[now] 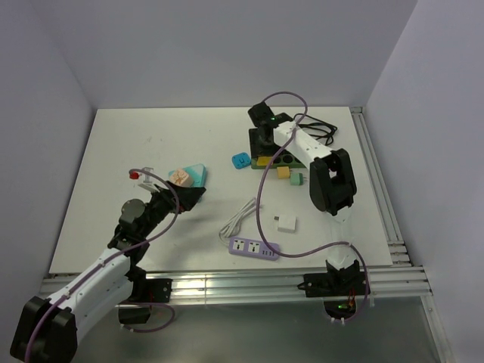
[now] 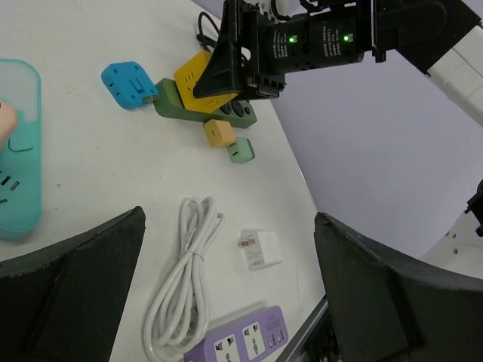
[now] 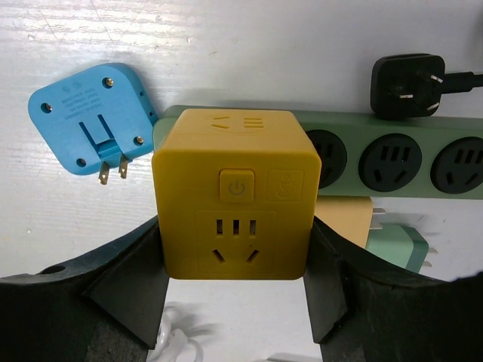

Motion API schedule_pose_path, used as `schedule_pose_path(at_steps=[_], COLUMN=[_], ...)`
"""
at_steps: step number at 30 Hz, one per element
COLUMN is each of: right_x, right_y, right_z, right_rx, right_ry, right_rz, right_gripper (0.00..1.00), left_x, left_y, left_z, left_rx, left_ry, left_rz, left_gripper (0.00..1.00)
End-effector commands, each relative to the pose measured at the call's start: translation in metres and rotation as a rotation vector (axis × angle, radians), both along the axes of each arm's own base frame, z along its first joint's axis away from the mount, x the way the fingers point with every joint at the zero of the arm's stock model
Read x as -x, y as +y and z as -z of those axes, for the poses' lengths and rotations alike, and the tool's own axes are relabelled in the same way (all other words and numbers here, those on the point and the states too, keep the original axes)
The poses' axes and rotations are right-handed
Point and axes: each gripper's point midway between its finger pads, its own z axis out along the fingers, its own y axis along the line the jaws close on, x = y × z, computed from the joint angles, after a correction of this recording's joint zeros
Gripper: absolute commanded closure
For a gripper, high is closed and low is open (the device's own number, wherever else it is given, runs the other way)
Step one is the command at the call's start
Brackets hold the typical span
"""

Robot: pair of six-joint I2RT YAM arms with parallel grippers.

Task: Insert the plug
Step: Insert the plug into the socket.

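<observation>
Yellow cube adapter (image 3: pixel 234 204) is clamped by right gripper (image 3: pixel 234 283) on green strip (image 3: pixel 392 162); blue plug (image 3: pixel 90 113) at 10 o'clock. Left gripper (image 2: pixel 230 294) is spread wide, empty.

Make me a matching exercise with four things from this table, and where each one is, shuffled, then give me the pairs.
1 yellow cube socket
2 blue adapter
3 white charger
4 black plug

A near the purple strip
B in the right gripper
C prongs up, off the green strip's end
D beside the green strip's far edge

Pairs: 1-B, 2-C, 3-A, 4-D
</observation>
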Motion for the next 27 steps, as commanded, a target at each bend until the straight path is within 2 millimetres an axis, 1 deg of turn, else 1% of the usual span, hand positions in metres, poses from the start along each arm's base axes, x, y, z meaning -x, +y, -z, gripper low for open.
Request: schedule_pose_path(at_steps=[1,2,5,6,8,11,14,16,20,22,23,24,25,27], right_x=[0.036,0.036,0.036,0.037,0.038,0.032,0.032,0.031,0.034,0.031,0.035,0.030,0.031,0.034], right_y=[-0.007,-0.008,-0.018,-0.018,-0.012,-0.010,-0.018,-0.019,-0.013,-0.015,-0.021,-0.029,-0.032,-0.026], right_z=[0.050,0.054,0.067,0.070,0.076,0.077,0.080,0.078,0.078,0.080,0.086,0.085,0.087,0.090], right_rx=[-0.011,-0.036,0.010,0.019,-0.006,-0.003,0.039,0.061,0.066,0.080,0.108,0.159,0.178,0.156], right_ry=[0.185,0.198,0.225,0.231,0.244,0.248,0.255,0.241,0.241,0.236,0.260,0.240,0.251,0.264], right_rz=[-0.039,-0.039,-0.015,-0.014,-0.033,-0.034,-0.016,-0.008,-0.016,-0.011,0.000,0.031,0.034,0.017], right_gripper=[1.00,1.00,1.00,1.00,1.00,1.00,1.00,1.00,1.00,1.00,1.00,1.00,1.00,1.00], left_x=[-0.004,-0.004,-0.004,-0.004,-0.006,-0.006,-0.006,-0.006,-0.007,-0.007,-0.007,-0.007,-0.007,-0.008], left_y=[-0.003,-0.003,-0.004,-0.004,-0.004,-0.005,-0.005,-0.005,-0.005,-0.006,-0.006,-0.006,-0.006,-0.006], left_z=[-0.031,-0.031,-0.031,-0.031,-0.030,-0.029,-0.027,-0.028,-0.027,-0.027,-0.026,-0.025,-0.025,-0.025], left_rx=[0.014,0.014,0.018,0.019,0.016,0.013,0.008,0.011,0.004,0.005,0.003,0.003,0.003,0.002], left_ry=[-0.088,-0.088,-0.089,-0.091,-0.087,-0.086,-0.082,-0.084,-0.079,-0.077,-0.077,-0.077,-0.077,-0.075], left_rz=[0.012,0.014,0.015,0.015,0.014,0.022,0.020,0.018,0.018,0.022,0.022,0.023,0.020,0.020], left_gripper=[0.01,0.00,0.00,0.00,0.00,0.00,0.00,0.00,0.01,0.01,0.01,0.00,0.01,0.01])
